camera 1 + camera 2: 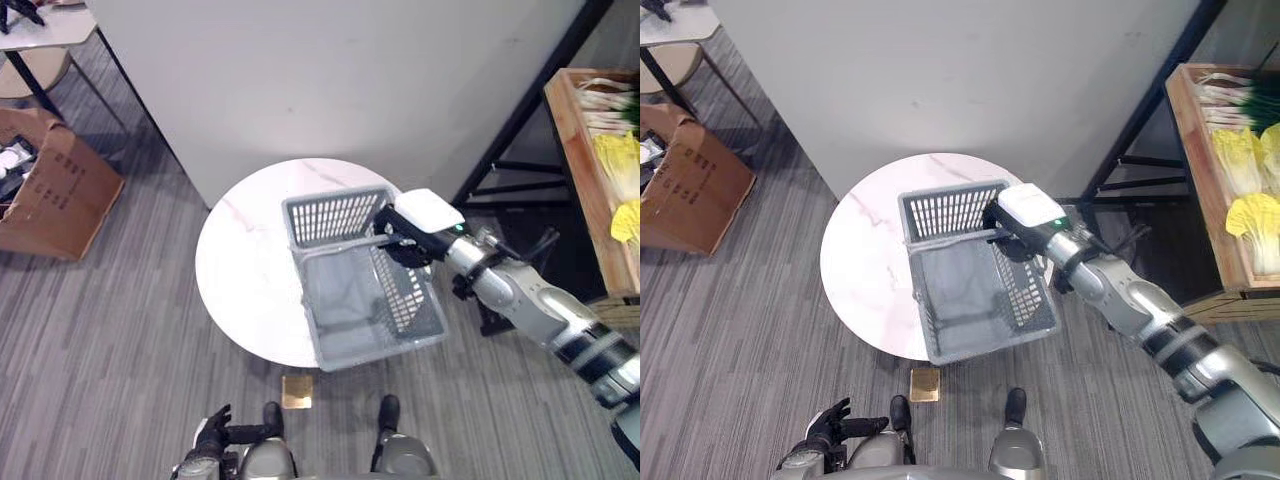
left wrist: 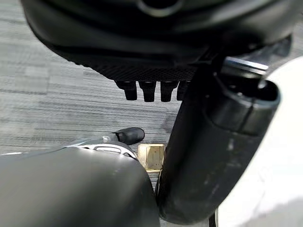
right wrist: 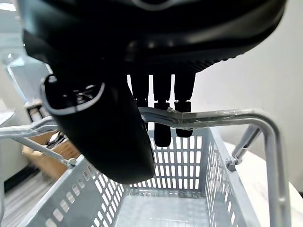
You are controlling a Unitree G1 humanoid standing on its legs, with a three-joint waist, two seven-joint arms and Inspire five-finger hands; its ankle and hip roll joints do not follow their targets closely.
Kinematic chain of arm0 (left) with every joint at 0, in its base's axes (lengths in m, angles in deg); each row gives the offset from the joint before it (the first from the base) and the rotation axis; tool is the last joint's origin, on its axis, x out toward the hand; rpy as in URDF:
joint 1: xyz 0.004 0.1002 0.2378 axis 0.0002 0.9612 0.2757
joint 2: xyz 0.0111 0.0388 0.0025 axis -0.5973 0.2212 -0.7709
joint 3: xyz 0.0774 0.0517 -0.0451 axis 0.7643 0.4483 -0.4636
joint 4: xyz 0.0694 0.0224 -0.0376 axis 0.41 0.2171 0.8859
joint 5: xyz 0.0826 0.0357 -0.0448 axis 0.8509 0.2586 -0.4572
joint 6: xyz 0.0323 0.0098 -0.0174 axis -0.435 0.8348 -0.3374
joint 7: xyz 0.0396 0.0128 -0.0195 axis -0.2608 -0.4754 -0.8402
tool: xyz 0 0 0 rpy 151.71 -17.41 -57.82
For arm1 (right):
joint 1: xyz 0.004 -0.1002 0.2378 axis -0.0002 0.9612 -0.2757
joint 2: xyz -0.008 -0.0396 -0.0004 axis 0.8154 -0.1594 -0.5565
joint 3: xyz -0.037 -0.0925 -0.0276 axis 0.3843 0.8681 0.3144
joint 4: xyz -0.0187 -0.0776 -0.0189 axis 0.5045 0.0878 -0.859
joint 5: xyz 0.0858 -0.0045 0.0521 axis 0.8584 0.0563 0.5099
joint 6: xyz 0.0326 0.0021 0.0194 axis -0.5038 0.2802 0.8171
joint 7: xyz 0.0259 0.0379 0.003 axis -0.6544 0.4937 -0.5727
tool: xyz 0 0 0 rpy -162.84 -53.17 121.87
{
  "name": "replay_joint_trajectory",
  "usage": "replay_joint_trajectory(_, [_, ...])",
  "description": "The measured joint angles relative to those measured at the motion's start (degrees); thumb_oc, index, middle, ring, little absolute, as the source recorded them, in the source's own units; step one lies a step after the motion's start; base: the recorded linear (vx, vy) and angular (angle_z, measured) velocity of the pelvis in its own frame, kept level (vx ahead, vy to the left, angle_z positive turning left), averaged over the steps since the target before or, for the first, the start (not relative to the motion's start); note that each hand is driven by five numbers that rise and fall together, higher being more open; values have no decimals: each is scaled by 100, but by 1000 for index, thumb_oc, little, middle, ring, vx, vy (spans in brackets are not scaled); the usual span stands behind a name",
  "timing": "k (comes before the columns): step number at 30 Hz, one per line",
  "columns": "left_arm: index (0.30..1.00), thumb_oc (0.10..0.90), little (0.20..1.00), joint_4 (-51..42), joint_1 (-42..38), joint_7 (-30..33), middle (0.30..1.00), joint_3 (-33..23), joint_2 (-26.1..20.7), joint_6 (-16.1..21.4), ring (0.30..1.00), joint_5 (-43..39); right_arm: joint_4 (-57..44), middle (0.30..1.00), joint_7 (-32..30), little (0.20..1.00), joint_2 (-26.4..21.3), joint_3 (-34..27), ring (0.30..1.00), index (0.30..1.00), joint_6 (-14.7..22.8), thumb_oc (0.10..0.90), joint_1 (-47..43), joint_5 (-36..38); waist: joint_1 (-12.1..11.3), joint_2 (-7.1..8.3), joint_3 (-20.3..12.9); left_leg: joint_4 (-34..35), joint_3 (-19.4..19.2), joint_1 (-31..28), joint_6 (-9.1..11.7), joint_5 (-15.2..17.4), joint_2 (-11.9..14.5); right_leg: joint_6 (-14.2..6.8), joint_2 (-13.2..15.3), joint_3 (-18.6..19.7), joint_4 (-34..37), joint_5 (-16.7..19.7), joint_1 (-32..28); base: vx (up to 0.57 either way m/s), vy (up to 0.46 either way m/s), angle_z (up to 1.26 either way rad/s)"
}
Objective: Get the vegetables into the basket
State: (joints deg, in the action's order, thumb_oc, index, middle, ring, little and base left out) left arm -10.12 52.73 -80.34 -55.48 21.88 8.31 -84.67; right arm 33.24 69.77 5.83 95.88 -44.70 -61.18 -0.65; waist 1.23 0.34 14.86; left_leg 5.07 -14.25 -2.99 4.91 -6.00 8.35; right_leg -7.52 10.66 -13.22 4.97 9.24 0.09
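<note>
Down low, the left hand (image 1: pixel 213 430) hangs idle with fingers loosely spread. Ahead of it, the grey basket (image 1: pixel 362 280) hangs above the round white table (image 1: pixel 240 275). The right hand (image 1: pixel 400 238) curls around the basket's metal handle (image 3: pixel 213 117). Vegetables (image 1: pixel 1240 170) lie well off beyond that hand.

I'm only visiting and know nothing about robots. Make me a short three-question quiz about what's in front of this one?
1. True or false: the grey basket stands on the round white table.
2. What lies inside the basket? A) vegetables B) nothing C) a box
3. Which hand is at the basket's metal handle?

Key
1. False.
2. B. The vegetables lie on the wooden shelf to the robot's right.
3. The right hand, fingers over the handle; the left hand hangs a little above table height.
</note>
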Motion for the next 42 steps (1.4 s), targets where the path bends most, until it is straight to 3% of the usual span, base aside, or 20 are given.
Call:
replay_joint_trajectory(6, [1000, 900, 1000, -184, -46, 58, 1000, 251, -54, -45, 1000, 639, -431, 300, 73, 300, -133, -707, 300, 300, 213, 400, 831, 44, 203, 9, -18, -29, -181, -100, 8, 24, -19, 10, -25, 188, -30, 24, 37, -43, 46, -17])
replay_joint_trajectory(11, [1000, 900, 1000, -606, -64, 337, 1000, 566, -167, 13, 1000, 1143, -732, 300, -82, 300, -98, -2248, 300, 300, 305, 400, 2384, 27, 307, 111, 40, -355, -483, -25, -75, 282, -151, -51, 156, 517, -513, -68, 408, -104, 159, -27])
replay_joint_trajectory(13, [1000, 900, 1000, -846, 97, 492, 1000, 549, -178, 79, 1000, 1203, -685, 300, -172, 300, -70, -2411, 300, 300, 276, 400, 2564, 1, 385, 165, 77, -307, -596, -55, -129, 272, -224, -108, 258, 659, -540, -47, 487, -159, 140, -40])
replay_joint_trajectory(16, [1000, 900, 1000, -788, -93, 726, 1000, 572, -295, 91, 1000, 1366, -678, 300, -346, 300, 172, -2281, 300, 300, 228, 400, 2369, -67, 557, 469, 248, -396, -1227, -64, -246, 391, -483, -123, 322, 934, -369, 499, 840, -244, 94, -99])
replay_joint_trajectory(18, [1000, 900, 1000, -862, -187, 793, 1000, 713, -490, 83, 1000, 1402, -638, 300, -410, 300, 380, -2096, 300, 300, 207, 400, 2051, -67, 430, 586, 398, -828, -1314, 210, -489, 766, -485, -111, 172, 693, -144, 1340, 1187, -204, 152, -146])
replay_joint_trajectory(19, [1000, 900, 1000, -954, -166, 790, 1000, 737, -598, 106, 1000, 1419, -594, 300, -457, 300, 465, -1922, 300, 300, 202, 400, 1833, -69, 380, 625, 454, -957, -1449, 274, -613, 885, -399, 203, 69, 578, 16, 1603, 1258, -172, 90, -137])
replay_joint_trajectory(20, [1000, 900, 1000, -898, -230, 789, 1000, 558, -596, 158, 1000, 1431, -552, 300, -531, 300, 485, -1741, 300, 300, 173, 400, 1775, -73, 493, 485, 484, -1092, -1790, 330, -656, 813, -109, 326, 165, -655, -880, 480, 1359, -229, 64, -95])
replay_joint_trajectory(21, [1000, 900, 1000, -922, -238, 813, 1000, 413, -523, 215, 1000, 1429, -554, 300, -529, 300, 387, -1636, 300, 300, 132, 400, 1775, -76, 394, 330, 479, -1036, -1877, 295, -631, 782, 28, 502, 198, -1057, -1542, -108, 1413, -237, 46, -61])
replay_joint_trajectory(22, [1000, 900, 1000, -979, -226, 873, 1000, 444, -525, 240, 1000, 1412, -570, 300, -510, 300, 254, -1516, 300, 300, 132, 400, 1721, -99, 266, 172, 504, -1035, -2103, 250, -503, 634, 219, 409, 264, -1377, -1975, -400, 1251, -285, 19, -74])
replay_joint_trajectory(24, [1000, 900, 1000, -837, -98, 870, 1000, 402, -756, 301, 1000, 1411, -547, 300, -490, 300, 398, -1005, 300, 300, 87, 400, 1243, -199, -147, 133, 486, -1123, -2652, -21, -417, 579, 574, 701, 854, -2560, -3238, -1168, 898, -138, -60, -128])
replay_joint_trajectory(25, [1000, 900, 1000, -817, 34, 913, 1000, 272, -765, 186, 1000, 1378, -627, 300, -477, 300, 455, -677, 300, 300, 108, 400, 942, -223, -330, 113, 447, -1107, -2967, -170, -377, 553, 745, 530, 1047, -2770, -3646, -1318, 761, -67, -62, -146])
replay_joint_trajectory(26, [1000, 900, 1000, -811, 190, 962, 1000, 160, -843, 120, 1000, 1348, -831, 300, -474, 300, 456, -507, 300, 300, 170, 400, 754, -240, -364, 129, 404, -1156, -3104, -181, -318, 513, 892, 408, 1132, -2586, -3770, -1403, 735, -67, -150, -145])
replay_joint_trajectory(27, [1000, 900, 1000, -709, 348, 993, 1000, 17, -1017, 10, 1000, 1342, -1202, 300, -486, 300, 461, -482, 300, 300, 352, 400, 576, -238, -433, 244, 341, -1187, -3157, -170, -235, 369, 971, 315, 921, -2171, -3258, -1504, 628, -47, -204, -118])
replay_joint_trajectory(29, [1000, 900, 1000, -668, 539, 966, 1000, -71, -932, -36, 1000, 1310, -1264, 300, -475, 300, 521, -463, 300, 300, 420, 400, 383, -241, -540, 258, 329, -1866, -2991, -19, -437, 232, 1401, 611, 464, -2223, -2537, -1610, 405, -29, -215, -110])
replay_joint_trajectory(30, [1000, 900, 1000, -597, 554, 945, 1000, -133, -871, -17, 1000, 1310, -1260, 300, -474, 300, 502, -460, 300, 300, 379, 400, 393, -240, -524, 334, 258, -2126, -2908, 155, -318, 458, 1498, 622, 362, -2112, -2261, -1616, 331, 10, -111, -65])
replay_joint_trajectory(32, [1000, 900, 1000, -485, 445, 950, 1000, -121, -736, -39, 1000, 1327, -1153, 300, -472, 300, 229, -539, 300, 300, 337, 400, 421, -239, -379, 355, 210, -1589, -2821, 443, -205, 677, 1054, 640, 266, -2005, -1869, -1553, 139, -17, -299, -35])
replay_joint_trajectory(33, [1000, 900, 1000, -489, 448, 914, 1000, -122, -568, -8, 1000, 1325, -1090, 300, -472, 300, 169, -748, 300, 300, 329, 400, 763, -231, -290, 109, 43, -1304, -2926, 574, -430, 214, 947, 607, -87, -2000, -1640, -1554, -32, -32, -361, -37])
replay_joint_trajectory(35, [1000, 900, 1000, -432, 387, 942, 1000, -123, -643, -27, 1000, 1322, -1144, 300, -461, 300, 186, -751, 300, 300, 355, 400, 880, -230, -225, 221, -7, -1219, -2875, 546, -497, 72, 960, 582, -151, -1968, -1523, -1499, -41, -24, -204, -21])
replay_joint_trajectory(38, [1000, 900, 1000, -508, 323, 914, 1000, -105, -582, 7, 1000, 1313, -1156, 300, -440, 300, 141, -753, 300, 300, 423, 400, 923, -219, -52, 202, -10, -1127, -2893, 492, -561, 9, 972, 558, -246, -1964, -1335, -1445, -123, -26, -139, -6])
replay_joint_trajectory(42, [1000, 900, 1000, -525, 297, 879, 1000, -95, -309, 53, 1000, 1313, -1154, 300, -437, 300, 122, -1001, 300, 300, 425, 400, 1420, -191, 32, 26, -54, -1068, -2928, 308, -557, -5, 985, 556, -323, -1909, -1169, -1429, -308, 5, -145, -10])
